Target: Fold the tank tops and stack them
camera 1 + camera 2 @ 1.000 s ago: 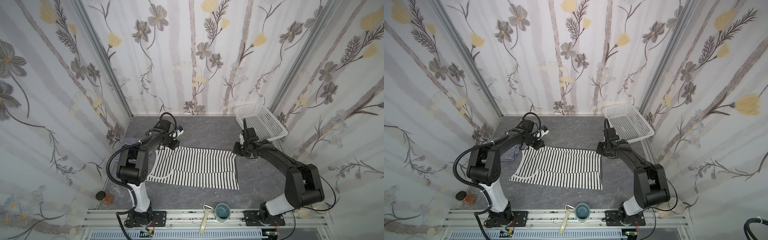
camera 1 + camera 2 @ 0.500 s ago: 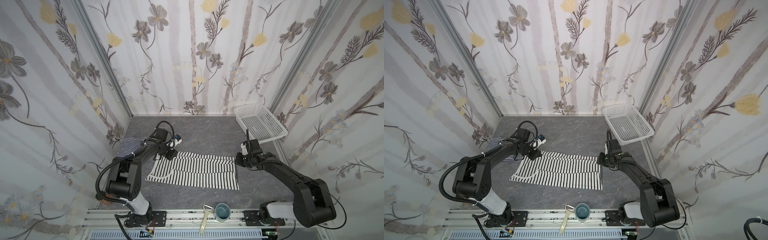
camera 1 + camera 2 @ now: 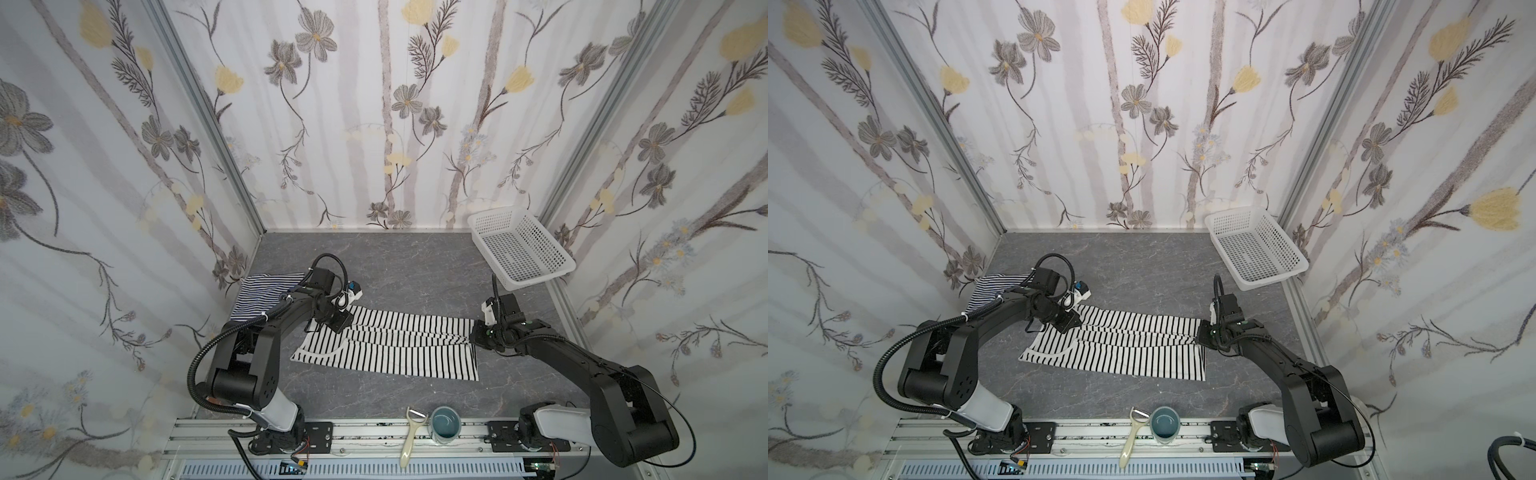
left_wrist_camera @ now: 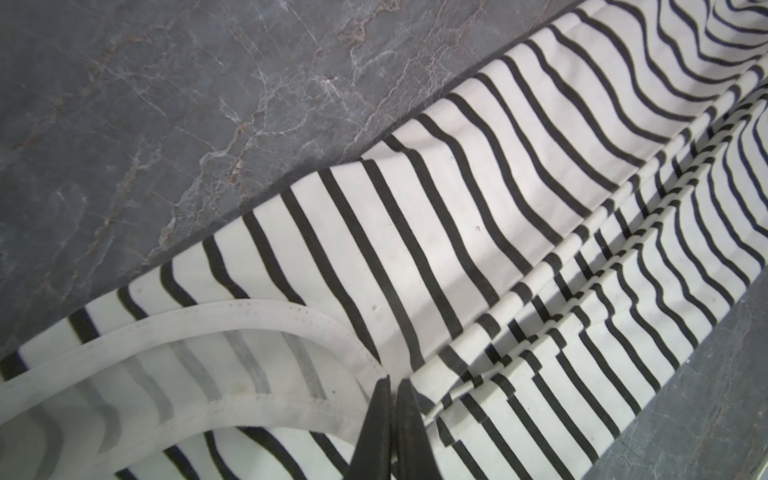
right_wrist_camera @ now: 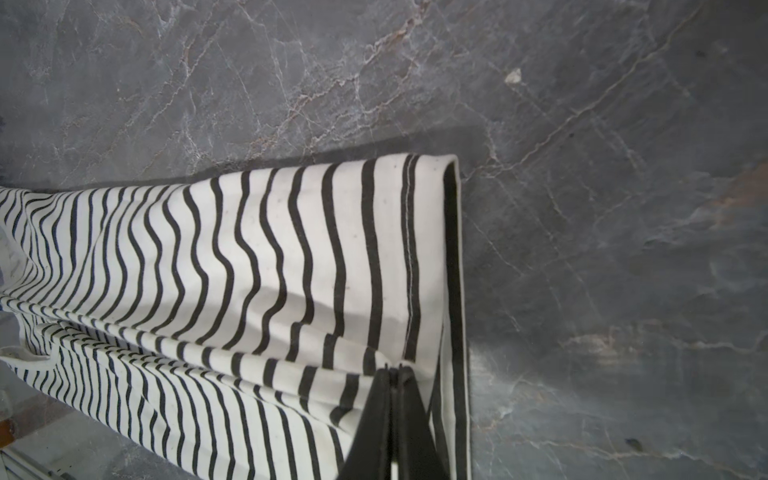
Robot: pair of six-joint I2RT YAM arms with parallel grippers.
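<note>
Currently the left claw (image 4: 392, 380) and right claw (image 5: 392, 368) each pinch the wide-striped tank top (image 3: 399, 357) at opposite ends, cloth ridged lengthwise between them on the bench (image 3: 415, 266).

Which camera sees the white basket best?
A top view: both top views show the whole basket at the table's far right corner. Both wrist views miss it, showing the wide-striped tank top and table instead.
</note>
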